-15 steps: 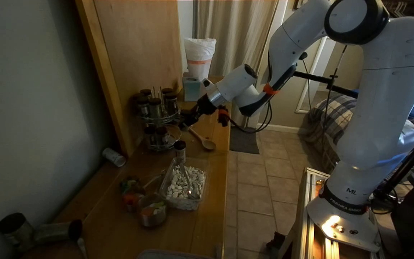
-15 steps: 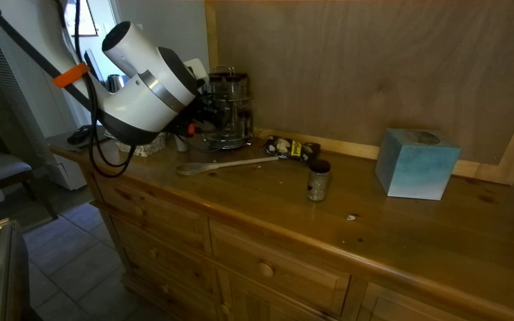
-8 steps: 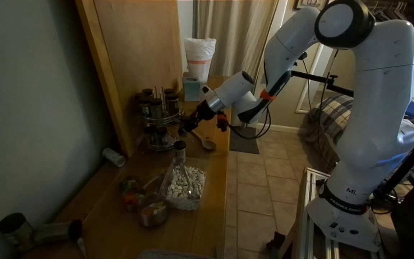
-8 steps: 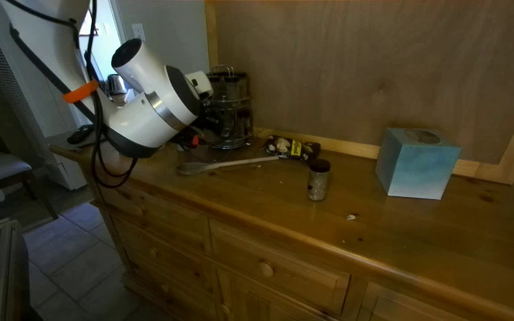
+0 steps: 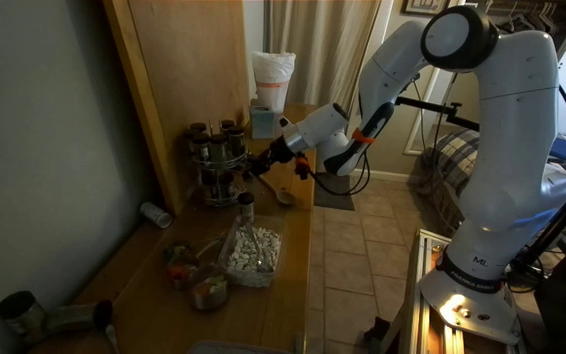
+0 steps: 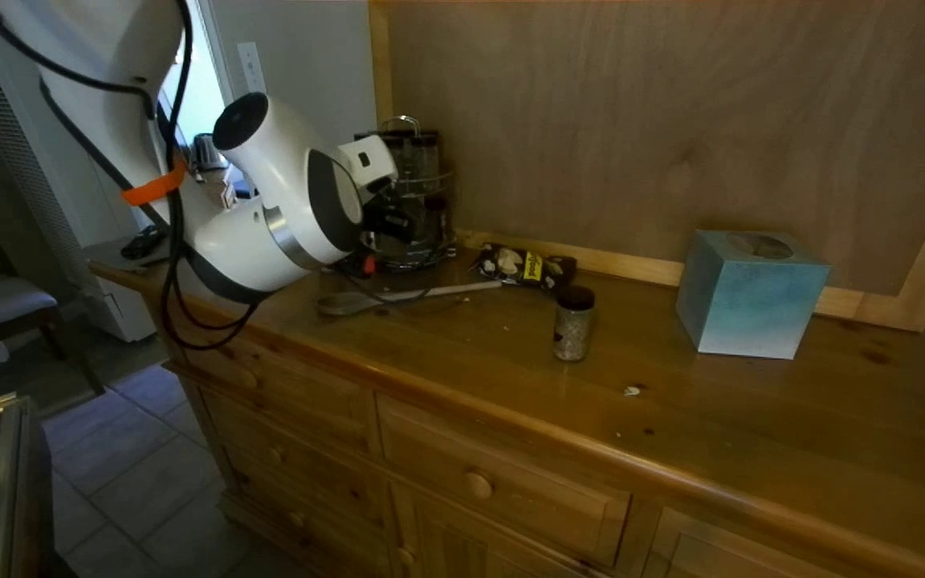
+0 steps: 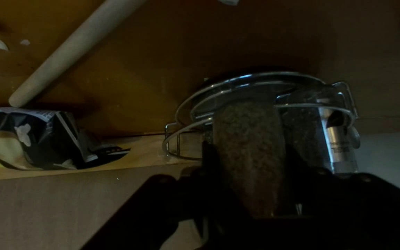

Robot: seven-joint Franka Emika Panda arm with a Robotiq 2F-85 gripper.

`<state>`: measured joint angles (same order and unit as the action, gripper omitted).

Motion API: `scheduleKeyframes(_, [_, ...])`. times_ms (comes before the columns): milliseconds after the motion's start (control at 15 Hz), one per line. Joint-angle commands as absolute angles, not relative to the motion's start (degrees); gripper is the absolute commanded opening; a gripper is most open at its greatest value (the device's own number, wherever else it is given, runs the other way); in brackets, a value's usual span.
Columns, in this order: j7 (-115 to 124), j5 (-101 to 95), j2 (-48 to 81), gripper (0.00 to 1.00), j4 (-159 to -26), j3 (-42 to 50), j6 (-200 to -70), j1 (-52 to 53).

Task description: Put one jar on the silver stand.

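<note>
In an exterior view the silver stand [image 5: 231, 162] stands near the back edge of the tabletop [image 5: 283, 324], by the wooden panel [image 5: 194, 64], with stocked jars [image 5: 219, 148] on both tiers; the gripper [image 5: 249, 173] slants down to it from the front edge, so the stand lies just beyond its tip, toward the back edge, though whether they touch I cannot tell. In an exterior view a spare jar [image 6: 573, 323] stands upright between the front and back edges, well apart from the stand, which sits toward the left-hand corner; there the arm [image 6: 286, 164] leaves the grip unreadable. The wrist view shows it: the fingers [image 7: 208, 156] press in on both sides of a jar [image 7: 250, 149], and I judge it clasped. Its long axis runs out along the fingers, a rounded end, likely the base, foremost and the far end lost in the dark. That base overlaps the stand's wire rail; in front of it or inside a slot, I cannot say. One of the stocked jars is just beside it, away from the black bag [image 7: 30, 139]. The coming move probably needs the axis brought upright and the base eased toward the back edge without knocking that neighbour.
</note>
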<state>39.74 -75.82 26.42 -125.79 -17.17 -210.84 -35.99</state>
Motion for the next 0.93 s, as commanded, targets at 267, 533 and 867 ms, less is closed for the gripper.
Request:
scheduleKeyframes(267, [29.91,-68.51,29.96,0.23,-128.22,-16.58,-219.4,-35.83])
scheduleKeyframes(533, [26.36,-66.29,30.27,0.23,-129.45,-16.33,-222.78,-35.73])
scheduleKeyframes(867, [21.33,-60.63,29.43,0.23,-131.75,-9.77,-229.15,-29.91])
